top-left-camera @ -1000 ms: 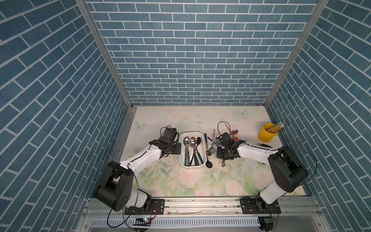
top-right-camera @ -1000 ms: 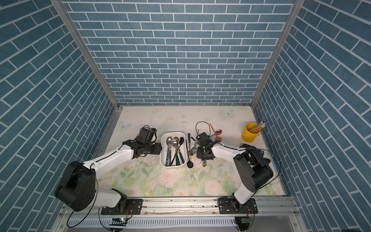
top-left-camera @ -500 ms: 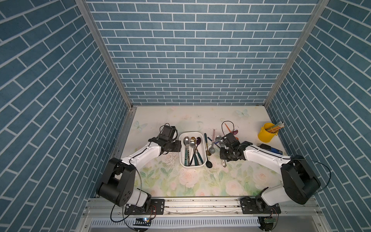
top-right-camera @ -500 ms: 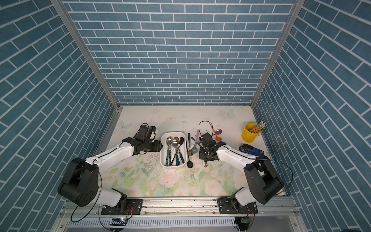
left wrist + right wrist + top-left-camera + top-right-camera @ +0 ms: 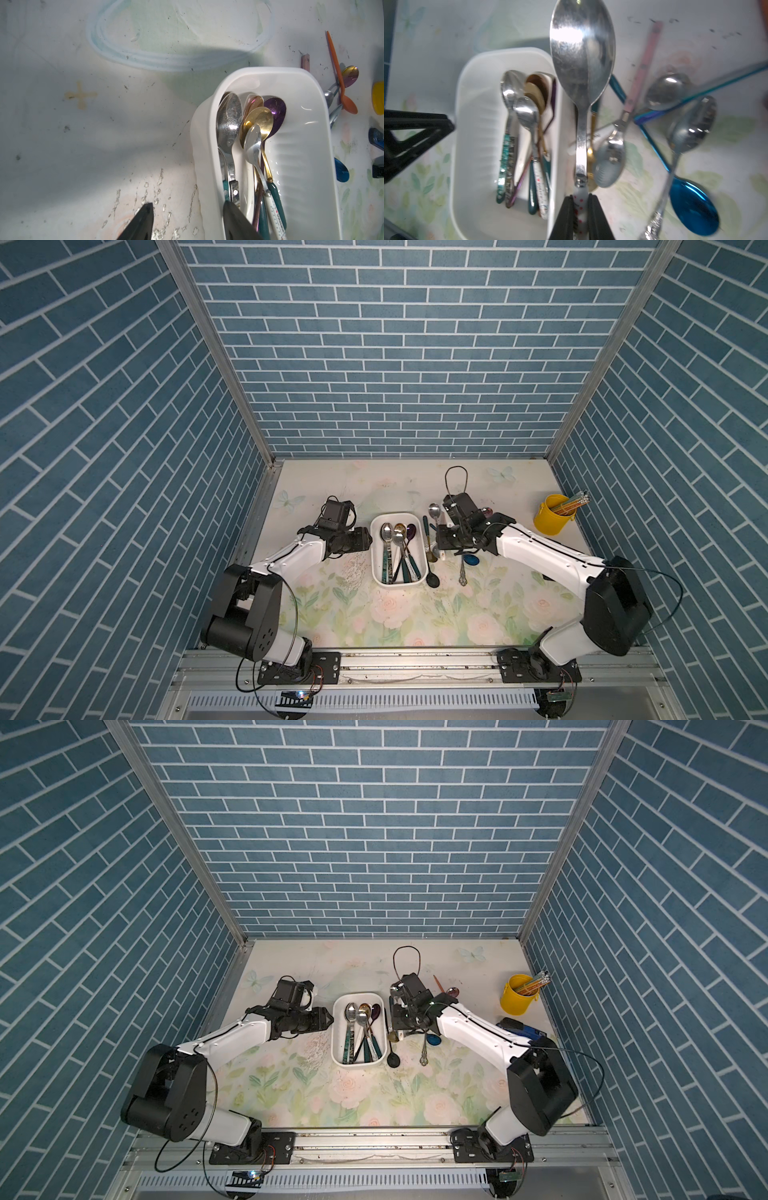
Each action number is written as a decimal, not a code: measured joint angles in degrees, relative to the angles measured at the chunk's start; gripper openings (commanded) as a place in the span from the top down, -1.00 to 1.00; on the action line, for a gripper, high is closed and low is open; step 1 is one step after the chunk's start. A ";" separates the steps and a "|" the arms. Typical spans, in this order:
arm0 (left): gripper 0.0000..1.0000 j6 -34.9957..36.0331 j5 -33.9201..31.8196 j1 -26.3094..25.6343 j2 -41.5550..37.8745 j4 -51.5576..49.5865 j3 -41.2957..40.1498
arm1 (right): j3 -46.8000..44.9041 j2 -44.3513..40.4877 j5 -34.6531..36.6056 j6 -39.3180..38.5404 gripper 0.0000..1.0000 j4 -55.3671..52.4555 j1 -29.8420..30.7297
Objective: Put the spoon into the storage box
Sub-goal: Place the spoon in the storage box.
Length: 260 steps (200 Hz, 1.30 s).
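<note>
Surface: floral print, scuffed.
Walls: blue brick, three sides.
Left jaws: open, beside storage box.
Right jaws: gripping spoon.

The tabletop has a pale floral print, with a scuffed patch just left of the white storage box. The box sits mid-table with spoons inside. Right beside it is a loose jumble on the print: a black spoon, a blue spoon and an orange spoon. The yellow cup of pencils stands well off to the right.
</note>
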 measured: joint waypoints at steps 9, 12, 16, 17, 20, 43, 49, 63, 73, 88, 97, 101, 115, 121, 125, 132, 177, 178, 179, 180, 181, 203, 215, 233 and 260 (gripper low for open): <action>-0.16 -0.31 0.39 0.26 -0.28 0.24 -0.44 | 2.36 2.38 -0.44 -0.33 0.93 0.37 1.38; -0.17 -0.39 0.48 0.33 -0.39 0.28 -0.55 | 2.89 3.17 -0.81 -0.31 0.94 0.59 1.70; -0.17 -0.44 0.59 0.39 -0.52 0.33 -0.70 | 3.63 4.15 -1.16 -0.37 0.94 0.83 2.21; -0.17 -0.46 0.59 0.42 -0.55 0.33 -0.72 | 3.74 4.33 -1.25 -0.37 0.94 0.87 2.27; -0.17 -0.55 0.63 0.46 -0.68 0.33 -0.85 | 4.20 5.03 -1.44 -0.37 0.94 1.05 2.60; -0.16 -0.63 0.79 0.74 -1.57 0.15 -1.66 | 5.70 9.35 -3.69 -0.31 0.93 2.14 4.50; -0.16 -0.61 0.79 0.79 -1.86 0.02 -1.77 | 5.70 10.19 -4.17 -0.28 0.94 2.29 4.76; -0.17 -0.61 0.76 0.79 -2.40 -0.09 -2.03 | 5.70 11.78 -5.11 -0.26 0.93 2.38 5.05; -0.17 -0.59 0.76 0.79 -2.73 -0.11 -2.16 | 5.70 12.85 -5.66 -0.24 0.93 2.51 5.11; -0.17 -0.59 0.74 0.79 -2.84 -0.13 -2.19 | 5.70 14.23 -6.38 -0.17 0.92 2.62 5.11; -0.17 -0.57 0.63 0.79 -2.84 -0.26 -2.19 | 5.70 15.06 -6.71 0.11 0.92 2.60 5.11; -0.17 -0.55 0.57 0.79 -2.84 -0.39 -2.19 | 5.73 15.37 -6.91 0.20 0.91 2.58 5.11; -0.17 -0.37 0.33 0.79 -2.84 -0.87 -2.19 | 5.90 16.52 -7.37 0.68 0.91 2.45 5.14; -0.17 -0.28 0.20 0.79 -2.84 -1.14 -2.19 | 6.10 16.98 -7.43 0.81 0.90 2.38 5.18; -0.17 -0.22 0.11 0.79 -2.86 -1.33 -2.19 | 6.21 17.27 -7.61 0.83 0.90 2.40 5.18; -0.17 -0.07 -0.02 0.79 -2.86 -1.60 -2.19 | 6.40 17.64 -7.80 1.01 0.88 2.43 5.18; -0.18 0.66 -1.55 0.31 -3.78 -2.86 -2.19 | 7.19 18.62 -7.91 1.73 0.71 1.90 5.22; -0.18 0.68 -1.60 0.28 -3.78 -2.89 -2.19 | 7.19 18.64 -7.93 1.75 0.70 1.92 5.22; -0.18 0.68 -1.62 0.24 -3.78 -2.93 -2.19 | 7.19 18.67 -7.93 1.77 0.70 1.90 5.22; -0.18 0.74 -1.70 0.17 -3.80 -2.95 -2.19 | 7.19 18.69 -7.93 1.88 0.69 1.90 5.22; -0.17 0.76 -1.79 0.13 -3.82 -2.97 -2.19 | 7.19 18.69 -7.96 1.95 0.68 1.90 5.22; -0.18 1.25 -2.86 -1.16 -3.80 -3.80 -2.16 | 7.48 18.69 -7.98 2.51 0.54 1.73 5.35; -0.18 1.53 -3.15 -1.68 -3.80 -4.13 -2.16 | 7.96 18.69 -7.82 2.75 0.49 1.29 5.40; -0.18 1.86 -3.58 -2.25 -3.80 -4.55 -2.16 | 8.50 18.67 -7.13 2.78 0.44 0.72 5.44; -0.17 2.43 -4.46 -3.37 -3.80 -5.62 -1.60 | 9.42 17.92 -4.72 2.75 0.41 -1.09 5.44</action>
